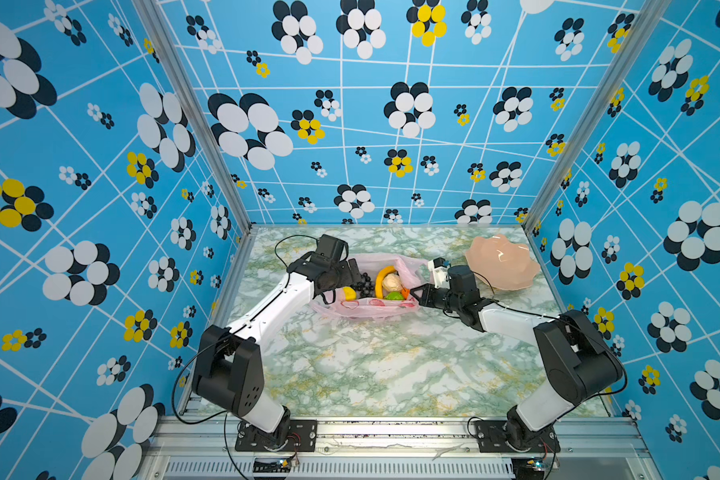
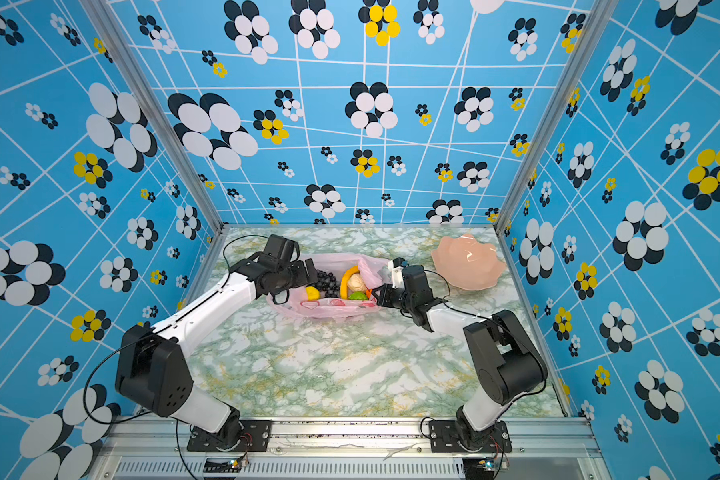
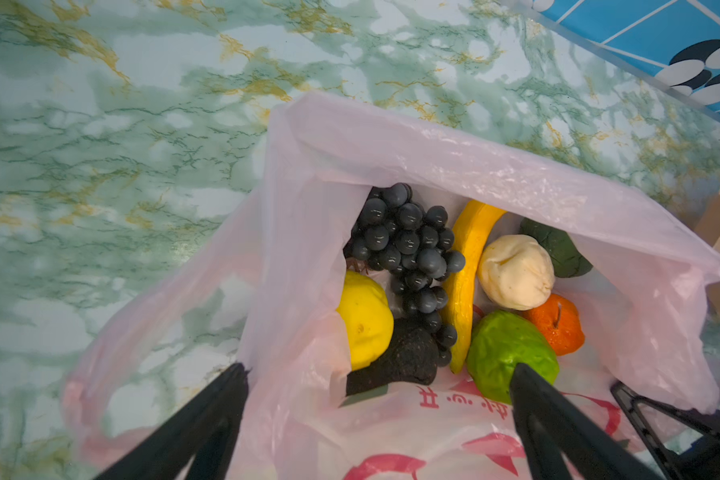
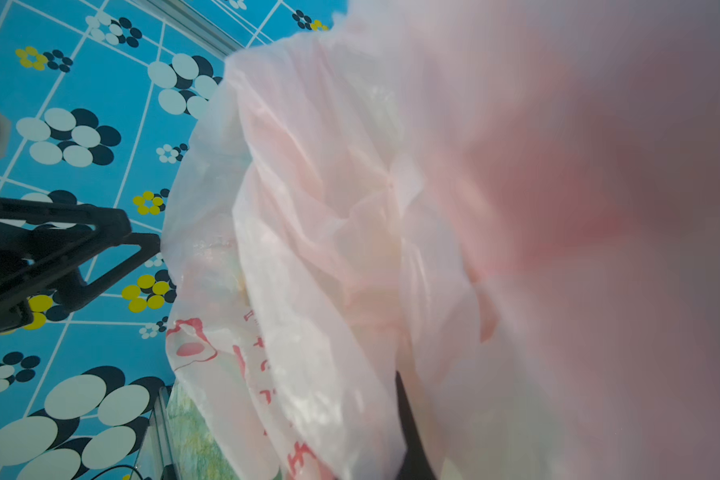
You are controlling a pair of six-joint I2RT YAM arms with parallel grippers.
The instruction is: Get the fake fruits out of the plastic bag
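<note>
**A:** What do both top views give?

**B:** The thin, translucent pink plastic bag (image 1: pixel 371 311) lies mouth-up on the green-veined marble table (image 1: pixel 371 365), between the arms. The black left tool (image 1: pixel 355 276) is over its left end and the black right tool (image 1: pixel 417 293) is at its right rim. A peach-pink wavy-edged dish (image 1: pixel 501 262) sits apart, behind the right arm. Inside the bag I can make out a curved yellow banana (image 1: pixel 381 277), a black grape bunch (image 1: pixel 364 284) and a round beige fruit (image 1: pixel 391 283).

**A:** And the left wrist view?

**B:** It shows more in the bag: a round yellow fruit (image 3: pixel 364 318), a dark lumpy fruit (image 3: pixel 408 361), a bumpy green fruit (image 3: pixel 504 353) and a small orange fruit (image 3: pixel 558 324). The left tool's fingers (image 3: pixel 528 395) are spread wide, holding nothing. One is outside the bag's side wall, the other over the green fruit.

**A:** The right wrist view?

**B:** Mostly blurred pink film pressed against the lens, which hides the fruits. One dark finger (image 4: pixel 408 424) rises among the folds. The right tool is closed, pinching the bag's rim.
</note>
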